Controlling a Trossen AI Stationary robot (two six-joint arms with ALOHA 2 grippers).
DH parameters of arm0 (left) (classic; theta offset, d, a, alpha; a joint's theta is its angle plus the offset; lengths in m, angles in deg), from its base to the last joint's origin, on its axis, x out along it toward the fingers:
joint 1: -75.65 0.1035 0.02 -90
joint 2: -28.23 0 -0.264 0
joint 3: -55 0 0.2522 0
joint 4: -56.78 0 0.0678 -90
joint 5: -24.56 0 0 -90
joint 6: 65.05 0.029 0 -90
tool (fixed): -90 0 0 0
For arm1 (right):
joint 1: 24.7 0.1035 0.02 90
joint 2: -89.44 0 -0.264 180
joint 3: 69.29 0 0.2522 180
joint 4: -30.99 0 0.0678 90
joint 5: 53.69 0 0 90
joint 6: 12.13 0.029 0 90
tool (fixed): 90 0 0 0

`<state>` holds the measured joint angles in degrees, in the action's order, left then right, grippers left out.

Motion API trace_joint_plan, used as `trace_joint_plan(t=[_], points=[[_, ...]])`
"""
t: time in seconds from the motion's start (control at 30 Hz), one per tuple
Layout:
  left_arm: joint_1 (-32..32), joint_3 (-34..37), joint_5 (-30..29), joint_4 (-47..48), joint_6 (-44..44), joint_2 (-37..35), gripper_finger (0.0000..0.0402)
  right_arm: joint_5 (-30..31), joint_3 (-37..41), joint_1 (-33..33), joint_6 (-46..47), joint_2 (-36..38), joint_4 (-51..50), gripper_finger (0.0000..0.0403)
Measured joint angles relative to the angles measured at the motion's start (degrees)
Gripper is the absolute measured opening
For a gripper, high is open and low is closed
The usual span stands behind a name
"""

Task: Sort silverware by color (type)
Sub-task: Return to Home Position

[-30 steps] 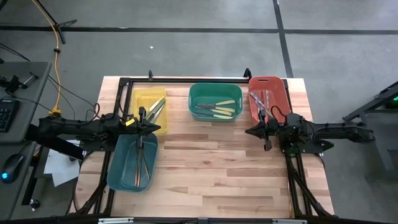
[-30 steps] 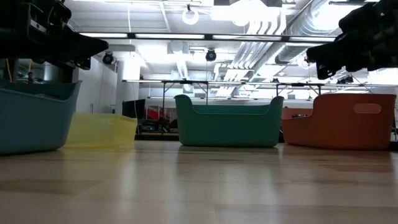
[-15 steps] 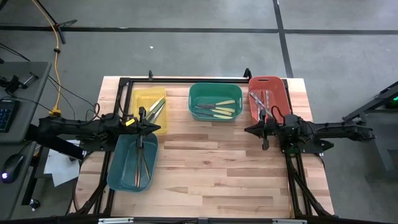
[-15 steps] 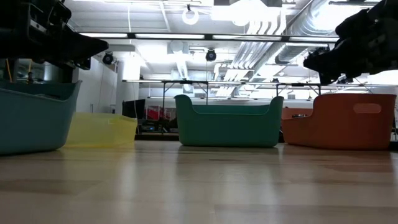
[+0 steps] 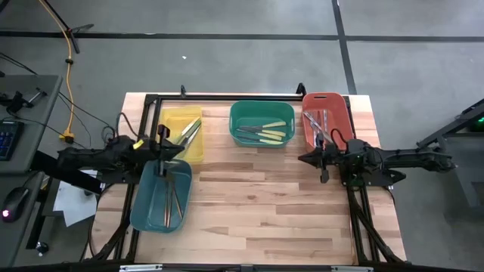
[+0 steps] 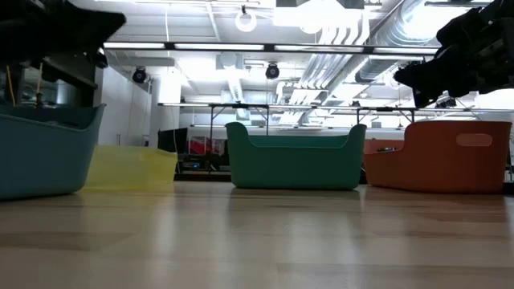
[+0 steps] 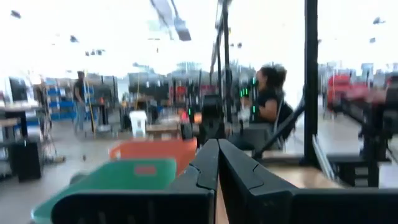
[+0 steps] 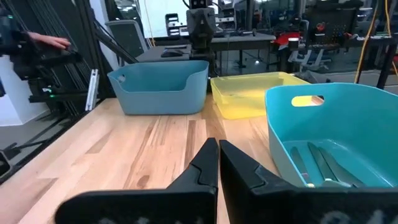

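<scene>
The silverware lies sorted in four bins: green- and yellow-handled pieces (image 5: 190,131) in the yellow bin (image 5: 172,121), yellow-handled ones (image 5: 265,132) in the green bin (image 5: 262,108), silver ones (image 5: 317,125) in the red bin (image 5: 336,106), and several (image 5: 172,198) in the teal bin (image 5: 147,211). My left gripper (image 5: 180,150) is shut and bare, above the teal bin's far end. My right gripper (image 5: 302,159) is shut and bare too, level, just near of the red bin. In each wrist view the fingers (image 7: 217,165) (image 8: 217,163) meet with nothing between them.
The bins stand along the far and left parts of the wooden table (image 5: 265,211); bare wood fills the middle and near side. A black frame (image 5: 227,97) runs along the far edge. A person (image 7: 267,93) sits in the room beyond the table.
My left gripper, still shut, has drawn back toward the table's left edge and risen, its fingers tipping upward. The bins and the silverware have stayed where they were.
</scene>
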<state>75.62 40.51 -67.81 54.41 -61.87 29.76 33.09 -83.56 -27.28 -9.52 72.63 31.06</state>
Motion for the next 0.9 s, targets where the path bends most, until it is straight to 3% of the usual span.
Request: trace_joint_plan(t=[0.2,0.4,0.9], points=[[-0.05,-0.11,0.24,-4.42,0.01,-1.39,0.0003,-0.12,0.00,0.08,-0.02,6.06,-2.62,0.0000],[-0.09,-0.09,0.22,-0.28,0.01,-1.35,0.0003,-0.22,0.02,0.08,-0.03,16.41,-6.18,0.0000],[-0.09,0.01,0.29,15.70,0.00,-1.33,0.0003,-0.22,0.03,2.41,-0.04,16.82,-4.95,0.0000]])
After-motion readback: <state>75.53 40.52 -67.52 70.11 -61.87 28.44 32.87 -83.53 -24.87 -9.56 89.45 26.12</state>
